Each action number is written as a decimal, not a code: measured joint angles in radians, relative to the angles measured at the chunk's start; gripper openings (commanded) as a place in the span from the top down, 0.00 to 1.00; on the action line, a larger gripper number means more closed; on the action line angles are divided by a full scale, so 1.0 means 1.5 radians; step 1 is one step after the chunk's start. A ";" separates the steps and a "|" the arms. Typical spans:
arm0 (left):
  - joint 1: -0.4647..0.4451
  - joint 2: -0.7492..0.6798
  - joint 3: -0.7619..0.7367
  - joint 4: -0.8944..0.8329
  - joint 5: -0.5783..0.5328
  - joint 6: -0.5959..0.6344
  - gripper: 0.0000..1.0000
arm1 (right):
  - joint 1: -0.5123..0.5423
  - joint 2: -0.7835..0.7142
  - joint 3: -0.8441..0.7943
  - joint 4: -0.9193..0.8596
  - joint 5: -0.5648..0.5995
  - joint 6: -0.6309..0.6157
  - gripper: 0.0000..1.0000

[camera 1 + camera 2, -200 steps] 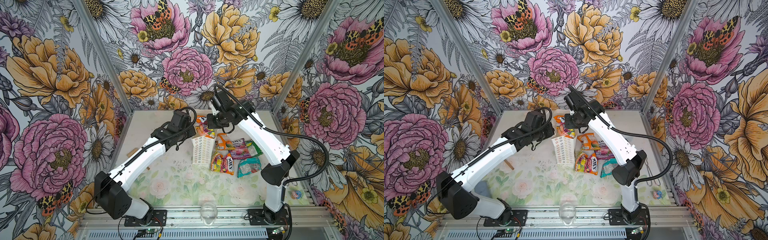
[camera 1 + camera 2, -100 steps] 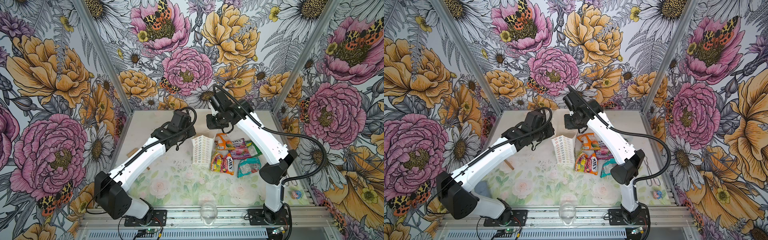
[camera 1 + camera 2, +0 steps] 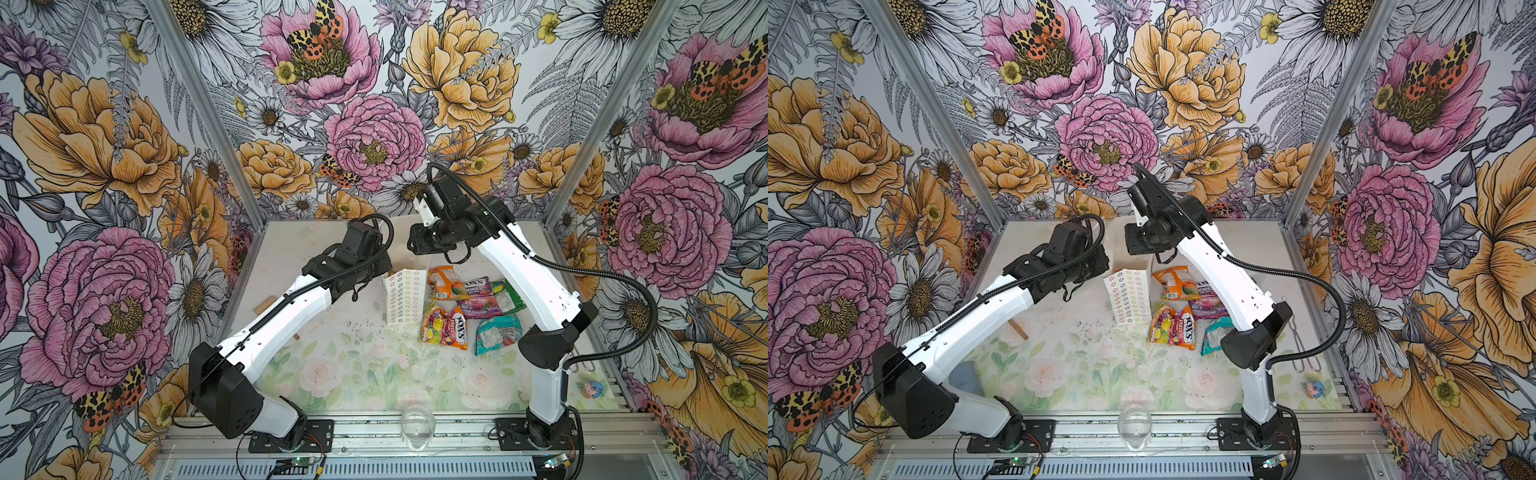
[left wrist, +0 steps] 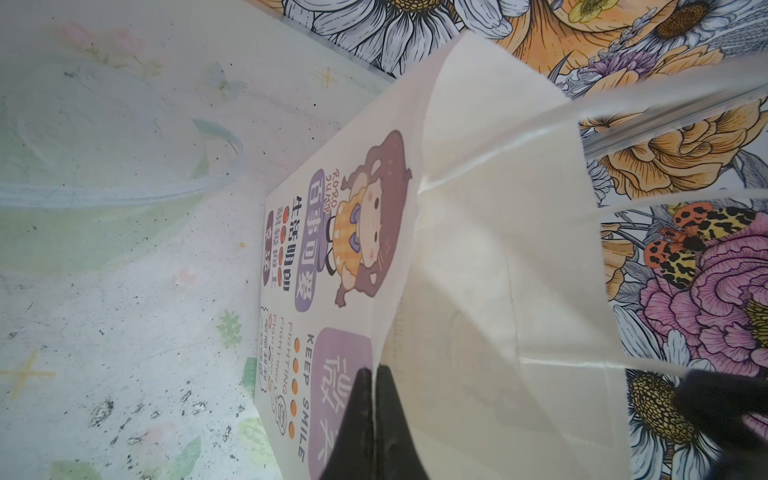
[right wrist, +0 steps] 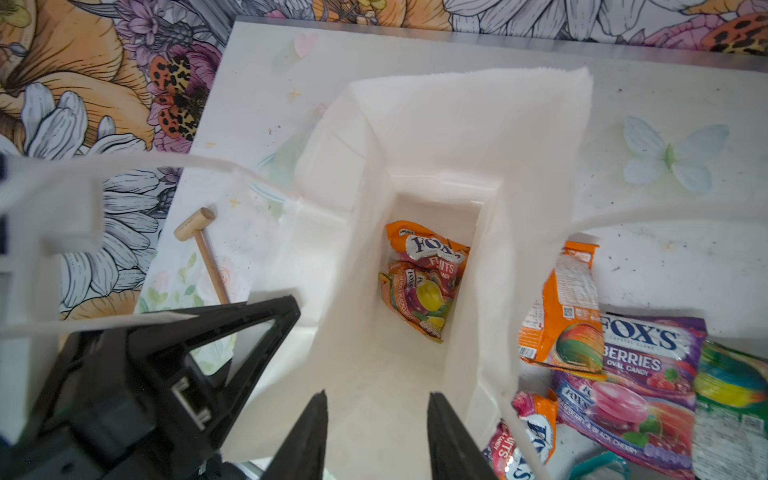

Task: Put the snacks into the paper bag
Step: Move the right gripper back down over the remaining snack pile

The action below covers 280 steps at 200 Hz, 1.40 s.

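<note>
The orange packet (image 5: 424, 266) has dropped from my right claw (image 5: 377, 395) and lies at the bottom of the paper bag (image 5: 478, 124); that claw hangs spread above the mouth. My left claw (image 4: 375, 370) pinches the bag's rim. In a top view the remaining snacks (image 3: 469, 303) sit at four o'clock of the right claw, nearest that arm.

The tall white paper bag (image 5: 449, 124) is matt, slightly fibrous paper with a rough cut rim. The orange candy packet (image 5: 428, 266) on its bottom and the purple candy packet (image 5: 640, 361) outside it are glossy, crinkly plastic foil. The small pale mallet (image 5: 203, 249) is smooth bare wood. The flower-printed bench top (image 3: 332, 374) looks matt, speckled with dark grit.
</note>
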 measured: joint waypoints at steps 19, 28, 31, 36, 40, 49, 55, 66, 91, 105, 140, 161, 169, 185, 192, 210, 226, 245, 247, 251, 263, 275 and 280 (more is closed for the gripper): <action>0.000 0.000 0.000 0.000 -0.002 0.000 1.00 | 0.000 -0.003 0.022 0.000 -0.016 -0.015 0.49; 0.000 0.000 0.000 0.000 -0.002 0.000 1.00 | 0.000 -0.009 0.029 0.000 -0.024 -0.026 0.47; 0.000 0.000 0.000 0.000 -0.002 0.000 1.00 | 0.000 -0.012 0.031 -0.001 -0.027 -0.027 0.46; 0.000 0.000 0.000 0.000 -0.002 0.000 1.00 | 0.000 -0.017 0.035 0.000 -0.032 -0.034 0.45; 0.000 0.000 0.000 0.000 -0.002 0.000 1.00 | 0.000 -0.021 0.037 0.000 -0.035 -0.040 0.44; 0.000 0.000 0.000 0.000 -0.002 0.000 1.00 | 0.000 -0.036 0.041 0.000 -0.043 -0.052 0.42; 0.000 0.000 0.000 0.000 -0.002 0.000 1.00 | 0.000 -0.047 0.042 0.000 -0.047 -0.061 0.40; 0.000 0.000 0.000 0.000 -0.002 0.000 1.00 | 0.000 -0.073 0.042 -0.001 -0.054 -0.078 0.37; 0.000 0.000 0.000 0.000 -0.002 0.002 1.00 | 0.000 -0.155 0.021 -0.006 -0.056 -0.116 0.33; 0.001 0.000 0.000 0.000 -0.002 0.004 1.00 | 0.000 -0.207 -0.009 -0.020 -0.050 -0.139 0.32; 0.008 0.000 0.000 0.000 -0.001 0.005 1.00 | 0.000 -0.326 -0.174 -0.058 -0.001 -0.178 0.29; 0.011 0.000 0.000 0.000 0.002 0.006 1.00 | 0.000 -0.369 -0.302 -0.068 0.020 -0.204 0.28; 0.012 0.000 0.000 0.000 0.004 0.006 1.00 | 0.000 -0.384 -0.360 -0.066 0.025 -0.219 0.28; 0.012 0.001 0.000 0.000 0.007 0.007 1.00 | 0.000 -0.415 -0.488 -0.057 0.033 -0.262 0.29; 0.012 0.002 0.000 0.000 0.009 0.008 1.00 | 0.000 -0.428 -0.545 -0.051 0.037 -0.283 0.30; 0.012 0.006 0.000 0.002 0.013 0.008 1.00 | 0.000 -0.460 -0.667 -0.020 0.045 -0.332 0.30; 0.013 0.006 0.000 0.004 0.016 0.008 1.00 | 0.000 -0.493 -0.746 0.017 0.045 -0.380 0.29; 0.013 0.006 0.001 0.005 0.019 0.008 1.00 | 0.000 -0.534 -0.808 0.063 0.033 -0.435 0.29; 0.013 0.006 0.001 0.005 0.019 0.008 1.00 | 0.000 -0.538 -0.814 0.067 0.031 -0.440 0.29; 0.013 0.006 0.001 0.005 0.019 0.008 1.00 | 0.000 -0.544 -0.823 0.075 0.028 -0.451 0.29; 0.012 0.007 0.002 0.005 0.019 0.008 1.00 | 0.000 -0.554 -0.845 0.098 0.019 -0.476 0.29; 0.013 0.008 0.003 0.005 0.020 0.008 1.00 | 0.000 -0.552 -0.861 0.118 0.012 -0.493 0.29; 0.013 0.009 0.003 0.005 0.020 0.008 1.00 | 0.000 -0.548 -0.867 0.126 0.009 -0.501 0.29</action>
